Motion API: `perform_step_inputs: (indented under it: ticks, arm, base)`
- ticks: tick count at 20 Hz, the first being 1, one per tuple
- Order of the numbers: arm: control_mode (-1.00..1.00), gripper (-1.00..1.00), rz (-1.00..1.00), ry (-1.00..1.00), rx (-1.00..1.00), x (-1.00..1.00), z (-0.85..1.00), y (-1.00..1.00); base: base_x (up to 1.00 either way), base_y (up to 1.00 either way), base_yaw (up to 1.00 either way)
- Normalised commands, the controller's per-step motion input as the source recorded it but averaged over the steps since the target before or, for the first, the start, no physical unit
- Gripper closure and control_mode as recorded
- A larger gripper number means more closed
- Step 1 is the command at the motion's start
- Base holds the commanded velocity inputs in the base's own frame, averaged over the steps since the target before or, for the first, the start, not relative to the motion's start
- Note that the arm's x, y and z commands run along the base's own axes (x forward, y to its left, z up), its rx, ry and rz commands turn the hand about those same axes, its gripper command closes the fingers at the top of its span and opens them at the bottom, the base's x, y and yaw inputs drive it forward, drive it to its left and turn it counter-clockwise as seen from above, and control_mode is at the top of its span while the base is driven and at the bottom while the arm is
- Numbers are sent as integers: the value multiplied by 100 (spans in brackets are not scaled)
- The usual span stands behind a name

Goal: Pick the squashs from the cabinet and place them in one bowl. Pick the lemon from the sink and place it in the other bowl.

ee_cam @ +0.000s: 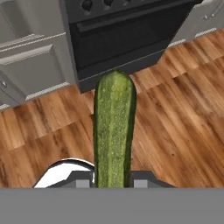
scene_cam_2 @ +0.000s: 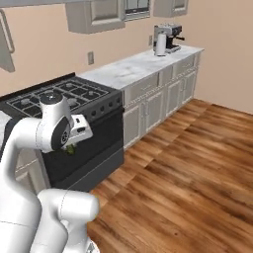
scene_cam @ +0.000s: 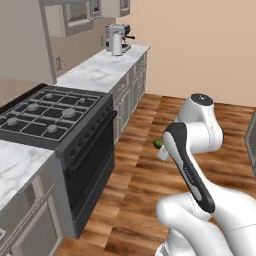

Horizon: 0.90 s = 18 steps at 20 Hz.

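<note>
My claw (ee_cam: 113, 181) is clamped on one squash (ee_cam: 114, 133), which sticks straight out from between my fingers, pinched near its end so most of its length runs ahead of me. I carry it tucked in close to my own body, low over the wood floor (ee_cam: 175, 131), which I judge keeps it steady while my base travels. In the left base view its green tip (scene_cam: 158, 144) pokes out beside my forearm. Ahead stands the black oven (ee_cam: 122, 39) with its gas stove top (scene_cam: 47, 112). Beyond runs the marble surface (scene_cam: 102, 70) with the coffee machine (scene_cam: 117, 39) at its far end. The bowl for the squash lies somewhere else, so I judge I'm mid-transport.
</note>
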Motion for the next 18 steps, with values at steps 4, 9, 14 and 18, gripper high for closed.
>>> perform_step_inputs:
  ticks: [4,9,14,18]
  arm:
    - [100,100,0,0,0,0,0,0]
    - [100,100,0,0,0,0,0,0]
    - [100,100,0,0,0,0,0,0]
    - [100,100,0,0,0,0,0,0]
  base:
    - [-26,0,-51]
    - [-20,0,-51]
    - [-21,0,-51]
    - [-19,0,-51]
